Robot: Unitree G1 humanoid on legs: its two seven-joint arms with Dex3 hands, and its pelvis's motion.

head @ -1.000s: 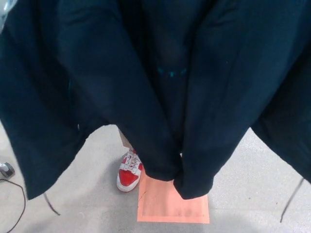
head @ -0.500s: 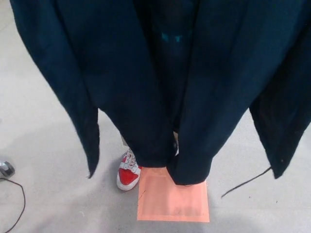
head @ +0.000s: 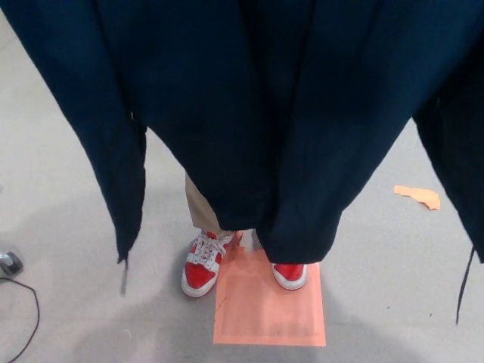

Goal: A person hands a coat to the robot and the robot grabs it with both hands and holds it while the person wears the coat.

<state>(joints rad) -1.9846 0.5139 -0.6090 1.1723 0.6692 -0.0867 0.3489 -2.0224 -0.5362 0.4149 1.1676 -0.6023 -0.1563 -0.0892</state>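
A dark navy coat hangs across the upper two thirds of the head view, its two sleeves dangling at the middle and its side panels falling at the far left and far right. Below its hem show a person's two red and white shoes and a bit of a tan trouser leg. The person stands behind the coat, with the right-hand shoe on an orange floor mat. Neither of my hands shows in the picture.
An orange mat lies on the grey floor under the person's feet. A scrap of orange tape sits on the floor at the right. A black cable and a small metal object lie at the lower left.
The coat has risen in the picture. Its hem now clears the floor more, uncovering the second shoe, the trouser leg and the orange scrap at the right.
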